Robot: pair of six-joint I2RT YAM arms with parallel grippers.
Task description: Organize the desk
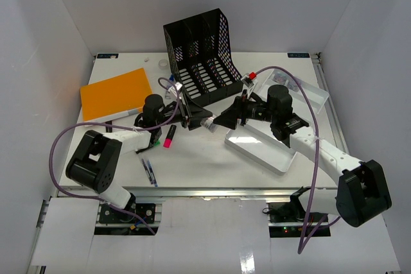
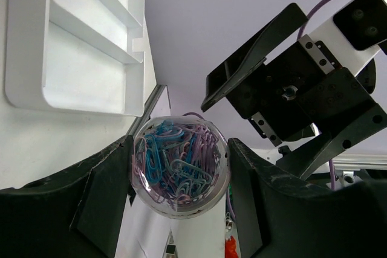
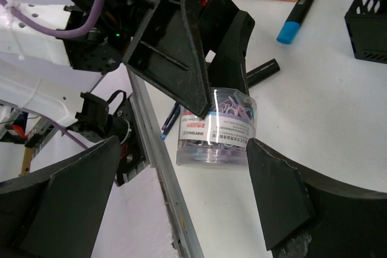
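left gripper (image 1: 196,119) faces my right gripper (image 1: 225,119) above the desk (image 1: 192,168) in the top view. left wrist: it is clamped on a jar of paper clips (image 2: 181,176). right wrist: jaws spread wide, jar just ahead. i judge a handover; next, close right, then release left.

Fig.: L gripper (image 1: 203,122), arm stretched twd centre, jaws clamped on a clear tub of paper clips (image 2: 180,176). R gripper (image 1: 223,120), arm bent inward, faces it tip-to-tip. I have its jaws spread wide, fingers (image 3: 72,203) not touching the tub.
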